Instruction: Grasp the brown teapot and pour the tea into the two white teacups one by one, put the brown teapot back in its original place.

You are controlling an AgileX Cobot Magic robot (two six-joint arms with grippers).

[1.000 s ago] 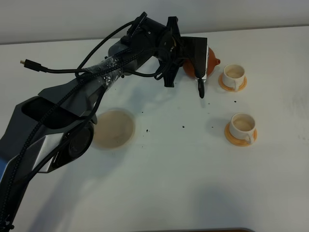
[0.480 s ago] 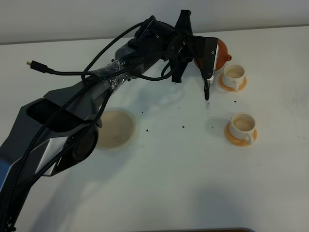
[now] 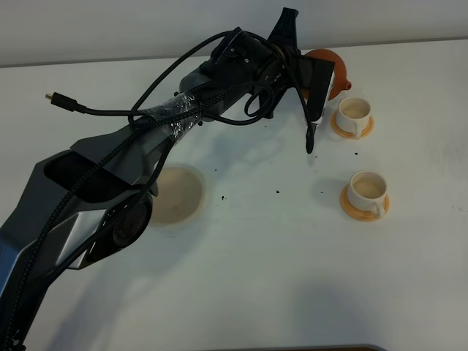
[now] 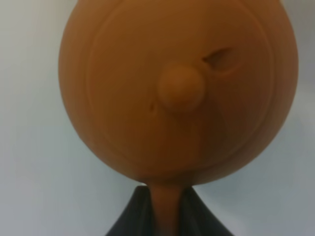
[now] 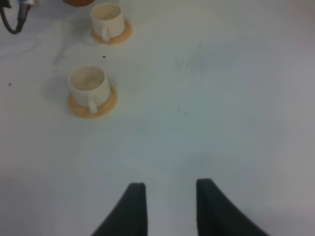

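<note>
Now, farthest left on the desk [image 3: 256, 292] lies the pale coaster [image 3: 174, 194], bare, the spot where the pot belongs at the end. From there the left arm [image 3: 183, 117] stretches across the middle, its left pincer [image 4: 165, 216] clenched on the stubby handle of the brown teapot [image 3: 333, 67], which is held up just beside the far teacup [image 3: 355, 113]. The near teacup [image 3: 365, 191] sits on its orange saucer toward the front. The step in hand looks like the pour into the far cup: bring the spout over the cup's mouth first, then tip slowly by rolling the wrist, gripping firmly, since a thin handle can twist between the fingers. Off to the right, the right pincer [image 5: 170, 206] stands released and empty above bare desk. No tea shows anywhere. The left wrist camera sees the lid, knob and pinched handle, the arm's housing covers much of the pot from above, and whether either cup holds liquid I cannot tell.
</note>
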